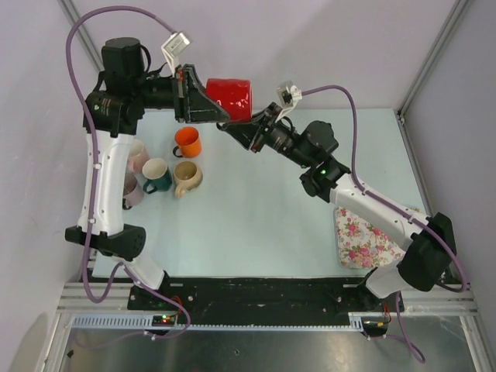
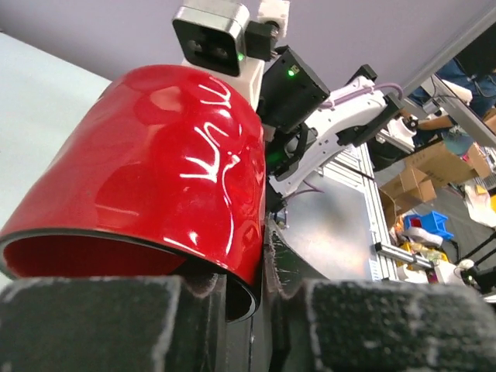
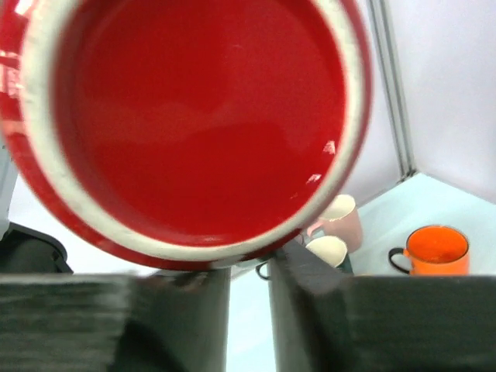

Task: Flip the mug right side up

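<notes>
The red mug [image 1: 232, 97] hangs in the air at the back of the table, lying on its side. My left gripper [image 1: 219, 113] is shut on its rim wall; in the left wrist view the black-edged rim of the mug [image 2: 170, 178] sits between the pads of the left gripper [image 2: 263, 287]. My right gripper [image 1: 232, 129] is just below the mug's base, its fingers a narrow gap apart with nothing between them. In the right wrist view the mug's red base with its white foot ring [image 3: 201, 116] fills the frame above the right gripper [image 3: 249, 310].
Several mugs stand at the left: orange [image 1: 187, 142], pink [image 1: 138, 155], teal with cream inside [image 1: 157, 176], beige [image 1: 187, 177], mauve [image 1: 130, 190]. A floral cloth [image 1: 360, 236] lies at the right. The orange mug [image 3: 436, 249] also shows in the right wrist view.
</notes>
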Action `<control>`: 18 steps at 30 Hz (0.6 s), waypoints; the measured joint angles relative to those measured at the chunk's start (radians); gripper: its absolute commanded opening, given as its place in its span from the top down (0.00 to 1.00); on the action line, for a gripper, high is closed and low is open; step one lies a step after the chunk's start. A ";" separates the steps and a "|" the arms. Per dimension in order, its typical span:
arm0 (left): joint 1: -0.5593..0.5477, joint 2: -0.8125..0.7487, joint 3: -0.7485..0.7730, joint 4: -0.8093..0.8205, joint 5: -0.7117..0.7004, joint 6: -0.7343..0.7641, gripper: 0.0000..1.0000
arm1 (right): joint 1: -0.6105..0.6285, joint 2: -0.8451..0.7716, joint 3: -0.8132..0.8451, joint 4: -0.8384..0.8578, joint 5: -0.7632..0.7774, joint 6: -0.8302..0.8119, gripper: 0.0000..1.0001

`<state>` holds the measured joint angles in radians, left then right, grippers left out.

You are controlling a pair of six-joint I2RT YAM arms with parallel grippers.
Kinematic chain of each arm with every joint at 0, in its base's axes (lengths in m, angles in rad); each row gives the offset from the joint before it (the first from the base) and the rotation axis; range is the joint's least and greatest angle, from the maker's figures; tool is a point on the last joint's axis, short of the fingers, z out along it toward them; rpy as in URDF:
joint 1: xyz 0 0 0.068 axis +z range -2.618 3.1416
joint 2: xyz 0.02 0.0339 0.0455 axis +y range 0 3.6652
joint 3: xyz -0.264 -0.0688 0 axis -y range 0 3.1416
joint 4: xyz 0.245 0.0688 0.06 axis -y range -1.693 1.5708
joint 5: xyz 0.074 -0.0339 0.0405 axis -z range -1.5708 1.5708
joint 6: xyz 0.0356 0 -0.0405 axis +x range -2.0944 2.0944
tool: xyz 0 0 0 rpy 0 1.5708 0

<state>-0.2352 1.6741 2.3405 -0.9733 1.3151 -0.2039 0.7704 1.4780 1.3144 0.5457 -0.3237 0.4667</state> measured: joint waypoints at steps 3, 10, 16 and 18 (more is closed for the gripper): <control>0.002 -0.016 -0.035 0.007 -0.075 -0.005 1.00 | 0.000 0.006 0.011 -0.032 -0.018 0.001 0.07; 0.066 -0.019 -0.175 -0.040 -0.444 0.096 1.00 | -0.010 0.003 0.022 -0.310 0.024 -0.087 0.01; 0.104 -0.039 -0.281 -0.208 -0.865 0.403 1.00 | -0.009 -0.034 0.023 -0.625 0.150 -0.199 0.01; 0.103 -0.058 -0.325 -0.275 -0.958 0.501 1.00 | -0.005 -0.057 0.022 -0.700 0.193 -0.235 0.01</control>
<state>-0.1326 1.6165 2.0151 -1.2480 0.3576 0.2974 0.7658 1.4208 1.3361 -0.1543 -0.1307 0.2317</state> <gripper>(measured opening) 0.168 0.993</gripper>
